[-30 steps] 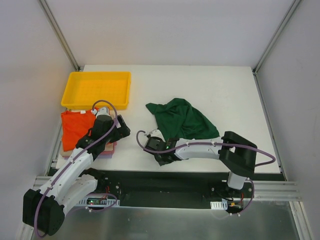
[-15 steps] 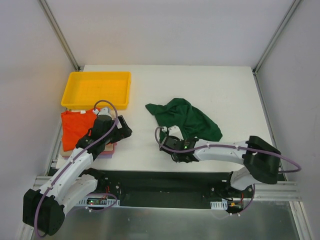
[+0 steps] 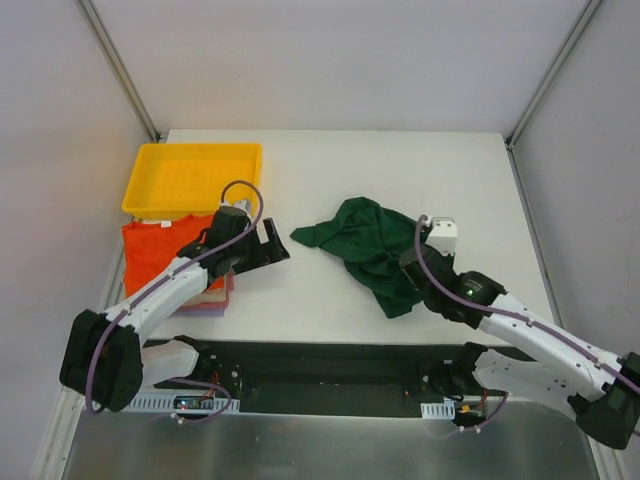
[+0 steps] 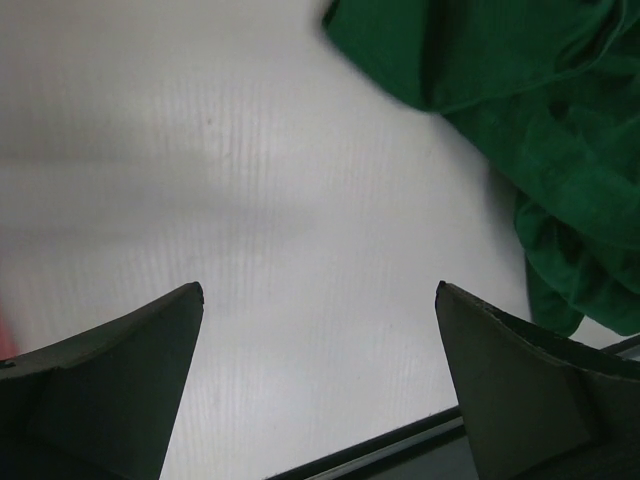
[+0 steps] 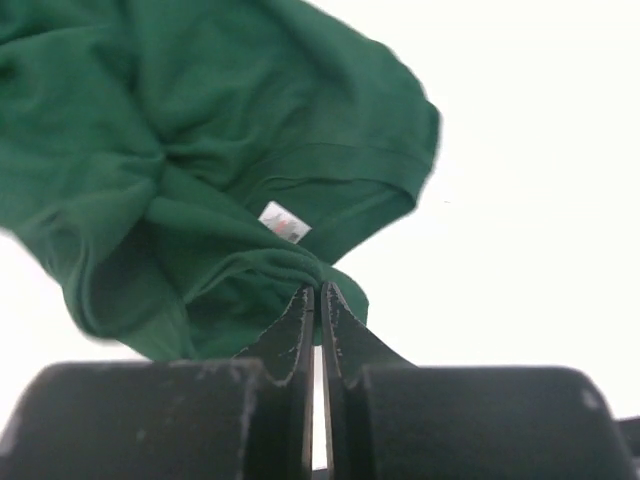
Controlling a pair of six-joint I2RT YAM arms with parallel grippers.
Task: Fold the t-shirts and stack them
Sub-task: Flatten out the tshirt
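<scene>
The soft, crumpled dark green cloth t-shirt [image 3: 372, 240] lies bunched at the middle of the smooth white table [image 3: 330, 165]. The right gripper [image 5: 317, 292] has its thin black fingers clamped on a fold of it. The left gripper [image 4: 320, 290] holds its wedge-shaped fingers wide apart.

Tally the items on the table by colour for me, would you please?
Dark green t-shirt: 1
Orange t-shirt: 1
Yellow tray: 1
Pale cloth under the orange one: at least 1, layers unclear
Total: at least 4

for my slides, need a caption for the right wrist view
Right gripper shut on the crumpled dark green t-shirt, over the white table
</scene>
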